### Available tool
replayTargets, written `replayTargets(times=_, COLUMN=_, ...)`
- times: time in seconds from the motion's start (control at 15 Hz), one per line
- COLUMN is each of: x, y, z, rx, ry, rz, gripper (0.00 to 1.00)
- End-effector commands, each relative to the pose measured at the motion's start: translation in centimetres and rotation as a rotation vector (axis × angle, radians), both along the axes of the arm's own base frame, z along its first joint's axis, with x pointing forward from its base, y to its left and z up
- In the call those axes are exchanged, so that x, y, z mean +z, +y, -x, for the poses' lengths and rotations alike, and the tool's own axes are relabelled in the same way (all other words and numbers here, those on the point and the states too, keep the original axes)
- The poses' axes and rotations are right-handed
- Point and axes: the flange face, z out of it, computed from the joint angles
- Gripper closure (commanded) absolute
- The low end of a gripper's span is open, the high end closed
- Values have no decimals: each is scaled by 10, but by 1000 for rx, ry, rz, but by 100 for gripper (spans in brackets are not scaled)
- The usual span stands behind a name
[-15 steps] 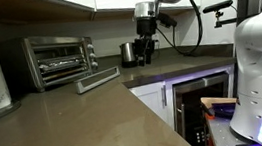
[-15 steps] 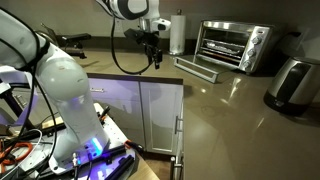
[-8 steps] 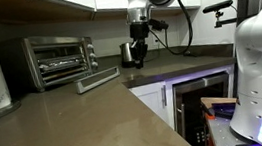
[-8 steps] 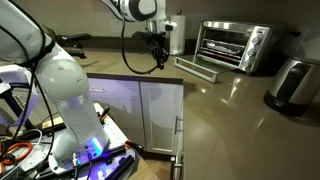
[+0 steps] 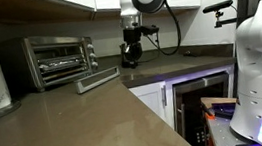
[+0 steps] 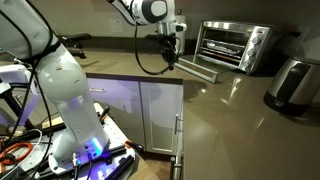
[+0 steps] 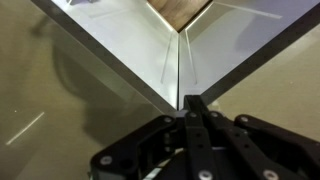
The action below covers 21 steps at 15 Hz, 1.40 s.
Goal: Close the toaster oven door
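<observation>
Toaster oven (image 5: 59, 59) with its door (image 5: 99, 80) down; gripper (image 5: 132, 54) off to one side of it.

The oven stood at the back of the brown countertop (image 5: 87, 124) against the wall, wire racks showing inside; the door lay folded flat in front of it, bar handle at the outer edge; the gripper hung over the counter near the door's end without touching it, just in front of a small steel kettle (image 5: 123, 56); in the wrist view its fingers (image 7: 184, 125) were pressed together with nothing between them, pointing down at the counter's inner corner and the pale cabinet fronts (image 7: 130, 50) below.
</observation>
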Motion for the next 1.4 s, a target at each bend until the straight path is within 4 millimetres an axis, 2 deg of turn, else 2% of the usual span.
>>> replayTargets(times=0.0, x=0, y=-22, z=-23, rx=21, ry=-25, rz=29, gripper=100)
replayTargets(times=0.33, x=2, y=-52, z=-45, rx=25, ry=-66, rz=24, gripper=100)
replayTargets(times=0.6, x=0, y=-67, z=-63, rx=47, ry=-88, rz=19, gripper=100)
replayTargets(times=0.93, x=-5, y=-63, z=-87, rx=98, ry=-100, rz=18, gripper=100)
replayTargets(times=1.33, x=-11, y=-49, z=-112, rx=147, ry=-115, rz=23, gripper=100)
